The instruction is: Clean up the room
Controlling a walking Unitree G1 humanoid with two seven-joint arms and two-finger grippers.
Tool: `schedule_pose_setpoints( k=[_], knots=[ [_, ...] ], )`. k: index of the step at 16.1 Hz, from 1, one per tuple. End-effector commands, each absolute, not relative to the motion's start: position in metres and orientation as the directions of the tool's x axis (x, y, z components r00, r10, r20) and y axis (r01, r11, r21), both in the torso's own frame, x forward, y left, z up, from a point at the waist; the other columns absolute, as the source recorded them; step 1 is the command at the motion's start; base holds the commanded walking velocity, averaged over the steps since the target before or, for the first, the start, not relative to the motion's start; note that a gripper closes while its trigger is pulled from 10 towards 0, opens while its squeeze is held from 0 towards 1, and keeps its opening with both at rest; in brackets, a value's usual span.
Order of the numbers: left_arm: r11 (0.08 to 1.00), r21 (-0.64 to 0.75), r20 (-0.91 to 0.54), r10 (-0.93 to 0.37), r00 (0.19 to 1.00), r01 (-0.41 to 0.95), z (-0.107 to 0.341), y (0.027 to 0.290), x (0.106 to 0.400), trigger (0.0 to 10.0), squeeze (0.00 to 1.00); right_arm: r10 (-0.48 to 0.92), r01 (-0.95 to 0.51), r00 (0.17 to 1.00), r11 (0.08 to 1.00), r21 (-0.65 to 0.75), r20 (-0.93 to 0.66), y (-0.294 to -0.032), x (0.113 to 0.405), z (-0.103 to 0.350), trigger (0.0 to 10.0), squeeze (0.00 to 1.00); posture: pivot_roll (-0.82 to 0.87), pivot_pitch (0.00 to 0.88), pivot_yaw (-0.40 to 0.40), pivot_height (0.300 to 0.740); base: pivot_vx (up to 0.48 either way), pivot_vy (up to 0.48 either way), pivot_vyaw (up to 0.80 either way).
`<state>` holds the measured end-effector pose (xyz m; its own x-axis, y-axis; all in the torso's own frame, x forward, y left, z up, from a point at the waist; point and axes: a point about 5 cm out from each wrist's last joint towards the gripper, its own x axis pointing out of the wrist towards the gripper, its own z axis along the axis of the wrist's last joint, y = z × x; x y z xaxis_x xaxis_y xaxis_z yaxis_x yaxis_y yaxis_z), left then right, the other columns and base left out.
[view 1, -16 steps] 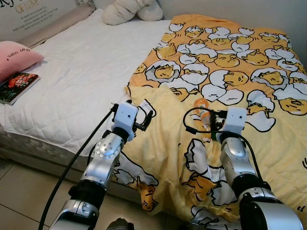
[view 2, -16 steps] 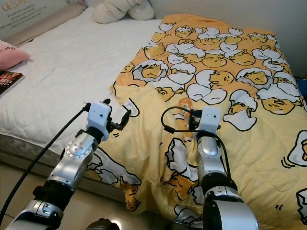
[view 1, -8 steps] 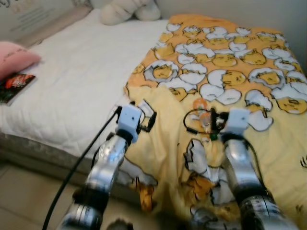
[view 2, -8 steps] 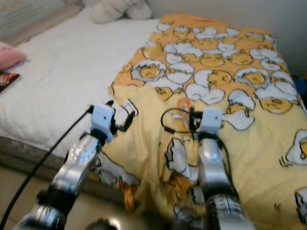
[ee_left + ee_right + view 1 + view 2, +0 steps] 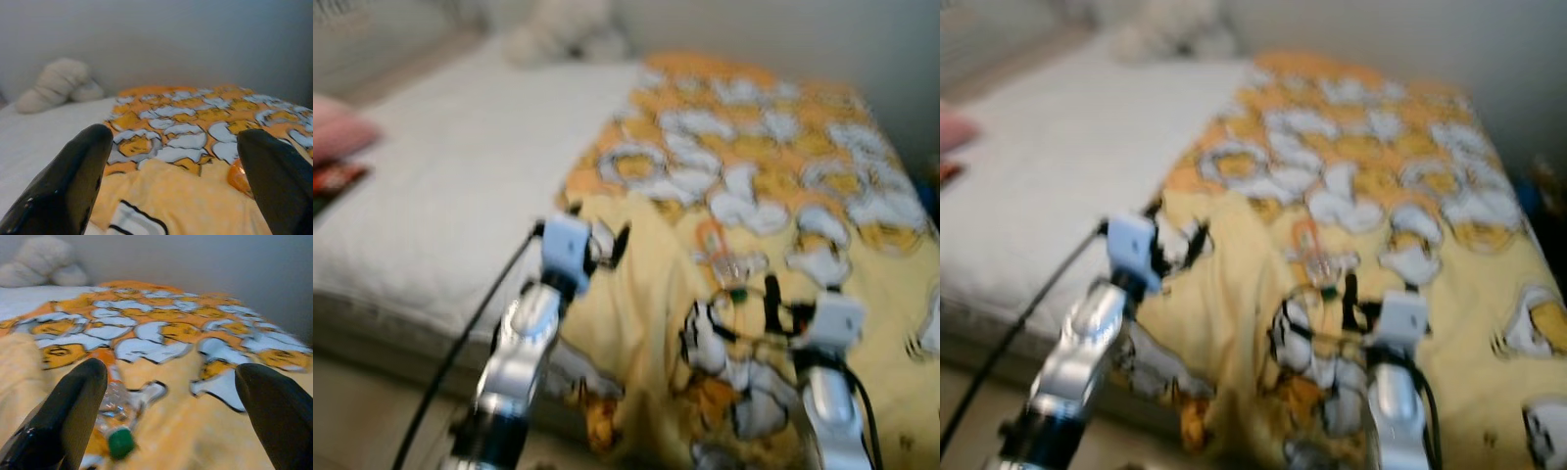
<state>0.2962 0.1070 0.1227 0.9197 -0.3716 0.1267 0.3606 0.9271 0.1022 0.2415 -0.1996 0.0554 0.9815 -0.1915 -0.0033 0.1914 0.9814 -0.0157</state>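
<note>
Nothing looks tidied yet: my right hand (image 5: 161, 396) and left hand (image 5: 171, 171), both wide and empty, hover over the yellow blanket (image 5: 646, 294), the plastic bottle (image 5: 115, 413) unpicked.

my head views are blurred. both grippers hover spread wide over the yellow blanket (image 5: 656, 323): left gripper (image 5: 607, 245) near its folded edge, right gripper (image 5: 773, 315) nearer to me and to the right of a clear bottle (image 5: 117, 418) with a green cap, nothing between its fingers (image 5: 63, 416) and the bottle. the white mattress (image 5: 440, 196) lies open on my left. a book (image 5: 333, 181) and pink pillow (image 5: 337, 127) sit at its far left edge, pale cushions (image 5: 58, 90) against the wall.
</note>
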Motion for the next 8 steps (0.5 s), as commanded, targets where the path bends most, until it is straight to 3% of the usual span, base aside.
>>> schedule_pose_setpoints(
  k=[1,4,5,6,8],
  knots=[
    [0.928,0.108,0.105,-0.367,0.924,0.357,0.123,0.111,0.300,10.0,0.00,-0.184,0.184,0.983,0.983,0.014,-0.008,-0.196,0.251,0.060,10.0,1.00,0.04,0.000,-0.006,0.740,0.480,0.000,0.00],
    [0.924,0.156,0.113,-0.368,0.923,0.349,0.127,0.111,0.304,10.0,0.00,-0.143,0.146,0.987,0.989,0.032,-0.078,-0.193,0.263,0.054,10.0,1.00,0.05,0.000,-0.005,0.740,0.480,0.000,0.00],
    [0.925,0.162,0.119,-0.364,0.924,0.344,0.128,0.111,0.306,10.0,0.00,-0.137,0.139,0.987,0.990,0.030,-0.081,-0.192,0.267,0.055,10.0,0.51,0.06,0.000,-0.007,0.740,0.480,0.000,0.00],
    [0.929,0.164,0.130,-0.354,0.926,0.332,0.134,0.115,0.309,10.0,0.00,-0.173,0.179,0.980,0.983,0.048,-0.101,-0.193,0.286,0.061,10.0,0.00,0.07,0.000,-0.007,0.740,0.000,0.000,0.00],
    [0.927,0.170,0.131,-0.357,0.925,0.334,0.136,0.116,0.309,10.0,0.00,-0.169,0.175,0.979,0.983,0.047,-0.112,-0.191,0.297,0.063,10.0,0.00,0.07,0.000,-0.006,0.740,0.000,0.000,0.00]
  ],
)
